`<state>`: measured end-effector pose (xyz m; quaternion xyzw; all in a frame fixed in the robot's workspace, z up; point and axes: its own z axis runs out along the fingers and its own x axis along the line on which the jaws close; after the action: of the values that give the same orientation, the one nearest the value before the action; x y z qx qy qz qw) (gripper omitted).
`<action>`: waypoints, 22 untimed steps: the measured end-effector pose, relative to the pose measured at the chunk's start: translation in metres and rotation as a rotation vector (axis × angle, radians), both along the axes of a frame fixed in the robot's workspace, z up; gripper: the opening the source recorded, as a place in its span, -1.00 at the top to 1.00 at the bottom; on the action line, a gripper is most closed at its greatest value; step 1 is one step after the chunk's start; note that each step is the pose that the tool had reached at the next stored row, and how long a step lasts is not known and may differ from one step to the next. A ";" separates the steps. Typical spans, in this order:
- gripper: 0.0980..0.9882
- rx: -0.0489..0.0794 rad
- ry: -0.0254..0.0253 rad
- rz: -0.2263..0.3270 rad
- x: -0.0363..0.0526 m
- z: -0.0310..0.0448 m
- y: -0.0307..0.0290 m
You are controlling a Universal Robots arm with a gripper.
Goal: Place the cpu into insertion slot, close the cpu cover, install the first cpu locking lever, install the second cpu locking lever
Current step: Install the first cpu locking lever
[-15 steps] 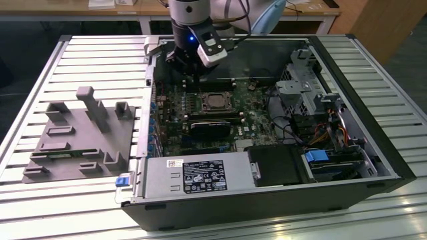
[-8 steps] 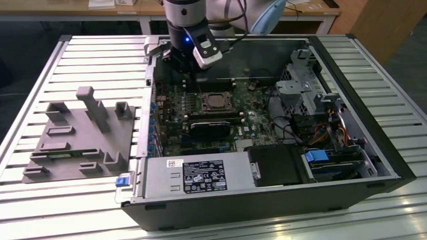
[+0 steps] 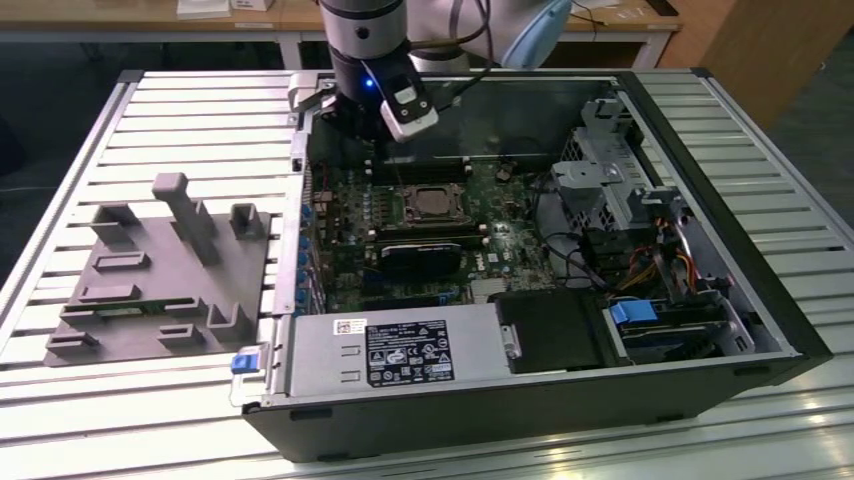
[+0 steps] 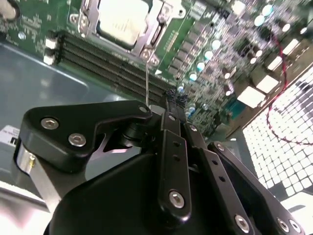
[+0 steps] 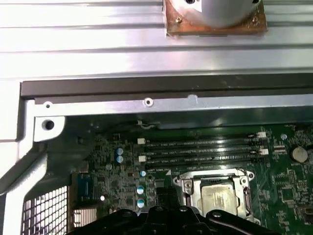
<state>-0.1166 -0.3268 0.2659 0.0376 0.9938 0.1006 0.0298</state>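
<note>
The cpu point(image 5: 218, 197) point(image 4: 122, 18), a pale metal square, lies in the insertion slot point(image 3: 430, 202) on the green motherboard. The silvery cpu cover point(image 5: 187, 188) point(image 4: 157, 23) lies flat around it as a frame. A thin wire locking lever point(image 4: 146, 73) rises from the socket's corner toward my gripper point(image 4: 173, 98). The black fingers meet at their tips, shut. Whether the wire is clamped or just beside them I cannot tell. In the exterior view the gripper point(image 3: 363, 142) hangs just behind the socket, near the case's back wall.
Dark memory slots point(image 5: 205, 147) run between the socket and the case's metal rim point(image 5: 146, 103). A black fan card point(image 3: 416, 258) sits in front of the socket, the power supply point(image 3: 400, 350) nearer still. A grey fixture point(image 3: 160, 270) stands at the exterior view's left.
</note>
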 end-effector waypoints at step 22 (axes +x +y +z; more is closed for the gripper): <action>0.99 0.059 -0.0001 0.000 0.0000 -0.0121 0.0013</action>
<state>-0.1166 -0.3256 0.2537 0.0386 0.9904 0.1297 0.0288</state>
